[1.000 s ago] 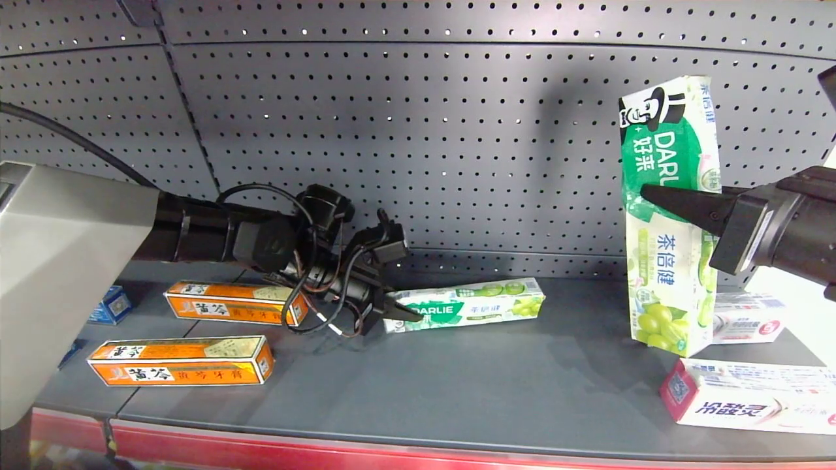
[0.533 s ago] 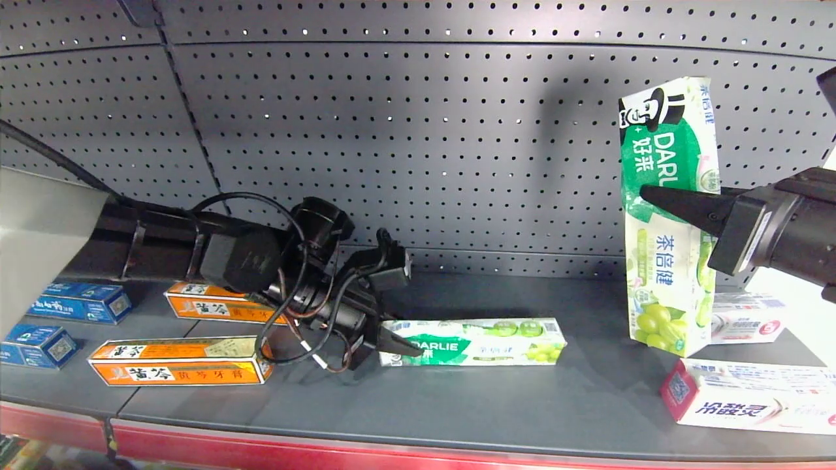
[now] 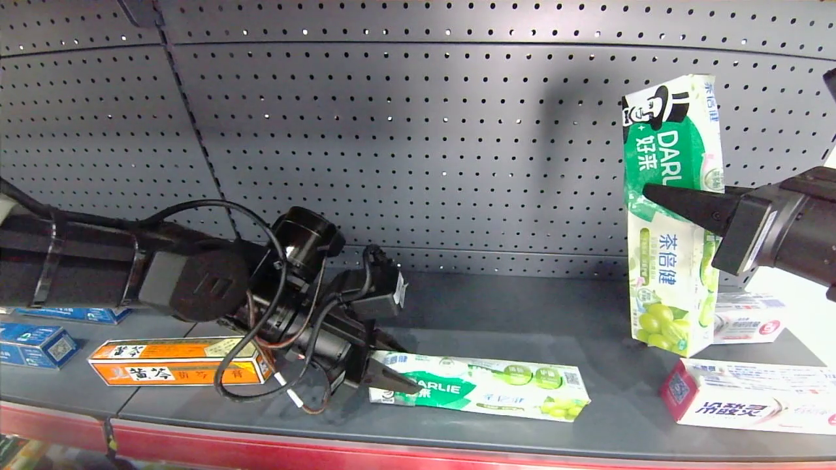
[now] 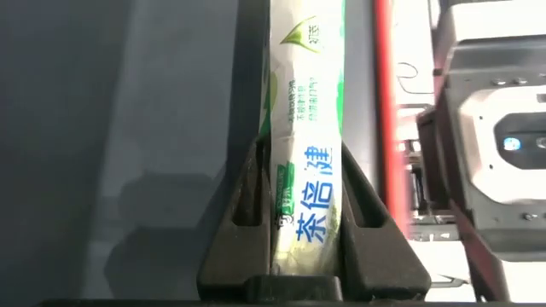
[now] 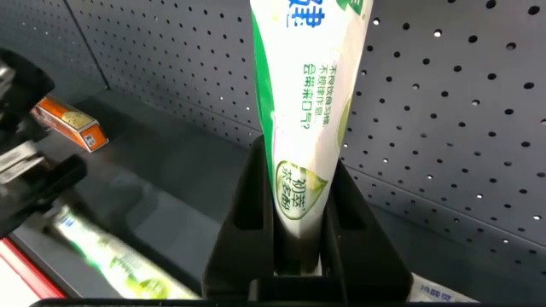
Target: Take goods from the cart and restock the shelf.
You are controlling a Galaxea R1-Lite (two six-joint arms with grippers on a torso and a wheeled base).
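Since a second ago the left arm has dragged its carton from the back of the grey metal shelf [image 3: 522, 326] toward the front; right arm unchanged.

- Nearest: the shelf's red front lip [image 3: 392, 455]. Just behind it lies the flat green-and-white toothpaste carton [image 3: 483, 390], long side slightly skewed to the lip, resting on the shelf.
- The left tool [image 3: 398, 372] pinches that carton by its broad faces at the left end; the left wrist view has both fingers [image 4: 247, 200] tight against the card.
- Same row: an orange card carton [image 3: 183, 369] to the left, partly behind the arm; two small blue boxes [image 3: 32, 344] beyond that; a pink-and-white carton [image 3: 751, 396] lying flat at far right.
- In front of the pink-and-white carton, right side: the upright green-and-white toothpaste carton [image 3: 669, 261], clamped about mid-height by the right tool [image 3: 656, 196], its lower end at or just above the shelf — cannot tell which.
- Behind everything, the perforated grey pegboard back panel [image 3: 424, 163].

Handling, by judgement: thin card around a tube — light, stiff lengthwise, walls likely to dent under a hard squeeze, glossy print probably slick. Grip the broad faces; an end hold leaves the free end to swing, mid-length looks steadier.
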